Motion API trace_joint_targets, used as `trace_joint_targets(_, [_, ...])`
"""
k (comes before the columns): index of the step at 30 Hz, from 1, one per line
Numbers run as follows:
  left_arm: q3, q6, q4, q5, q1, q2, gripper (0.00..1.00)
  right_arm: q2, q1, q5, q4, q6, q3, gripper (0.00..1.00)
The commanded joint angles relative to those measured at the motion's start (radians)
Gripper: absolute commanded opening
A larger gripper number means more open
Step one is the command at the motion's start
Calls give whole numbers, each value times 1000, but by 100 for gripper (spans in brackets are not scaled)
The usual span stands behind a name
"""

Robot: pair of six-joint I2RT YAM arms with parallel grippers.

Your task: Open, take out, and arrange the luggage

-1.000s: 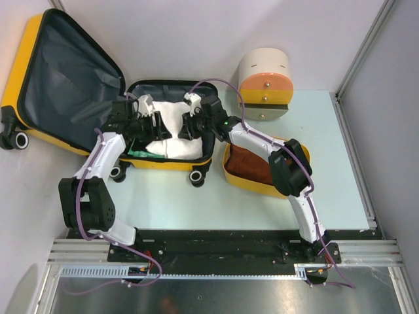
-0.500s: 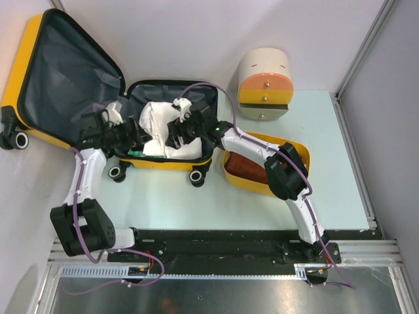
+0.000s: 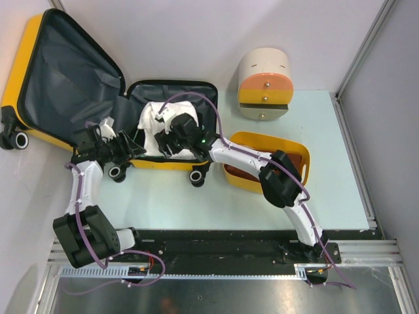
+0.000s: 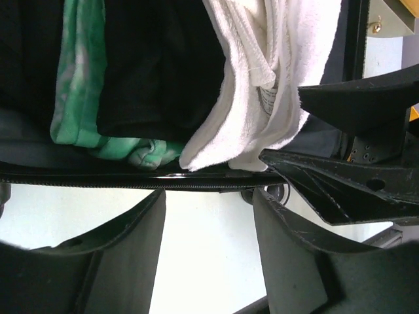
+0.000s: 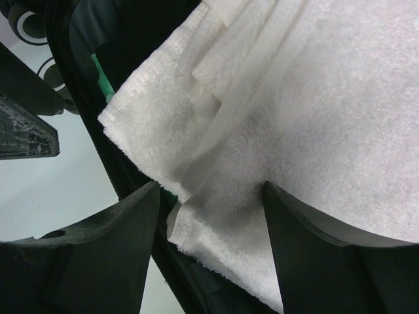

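Observation:
The yellow luggage lies open, its lid [image 3: 65, 72] with dark grey lining leaning at the far left and its base [image 3: 203, 98] beside it. A white towel [image 3: 154, 121] is bunched in the base, over black and green clothes [image 4: 85, 85]. My right gripper [image 3: 163, 136] is open, its fingers spread around the towel's near edge [image 5: 314, 98] at the black zipper rim. My left gripper [image 3: 133, 148] is open and empty, just outside the base's front left rim [image 4: 131, 178], above the table.
A smaller yellow bin [image 3: 291, 147] with reddish-brown cloth inside stands right of the luggage, partly under my right arm. A cream-and-orange drawer cabinet [image 3: 264, 84] stands at the back right. The luggage's wheels [image 3: 196, 176] point toward me.
My left gripper pulled back left and nearer, out of the base to its front rim. My right gripper moved left and nearer over the towel, which bunched toward the left.

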Motion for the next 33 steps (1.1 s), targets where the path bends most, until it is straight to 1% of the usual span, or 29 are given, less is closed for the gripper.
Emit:
trace_joint_targets(1, [-6,-7,23,58,4,10,60,-25,3,-42,-3,13,49,71])
trace_joint_targets(3, [-6,-14,45,71,1,44,56,-27,-2,-82,-5,35,40,73])
trace_joint_targets(6, [0,-23,63,71,-12,78,55,-28,-6,-128,1,49,29,78])
trace_joint_targets(10, [10,-26,91,63,-32,111,54,-30,-9,-153,6,46,25,78])
trace_joint_targets(12, [14,-30,103,61,-37,130,51,-30,-14,-157,7,44,25,79])
trace_joint_targets(20, [40,-38,154,68,-66,170,47,-21,-22,-170,4,41,26,78])
trace_joint_targets(25, [57,-35,158,52,-75,145,44,-21,-26,-171,3,41,26,79])
trace_joint_targets(27, [60,-30,158,60,-77,141,38,-21,-28,-170,4,40,26,79])
trace_joint_targets(28, [60,-35,158,63,-77,141,30,-19,-28,-170,3,43,26,79])
trace_joint_targets(29, [62,-43,160,67,-77,136,26,-19,-29,-174,3,40,26,79])
trace_joint_targets(31, [65,-64,158,90,-83,127,21,-21,-31,-185,4,38,26,79])
trace_joint_targets(33, [65,-86,157,100,-91,99,19,-25,-32,-241,3,36,22,83])
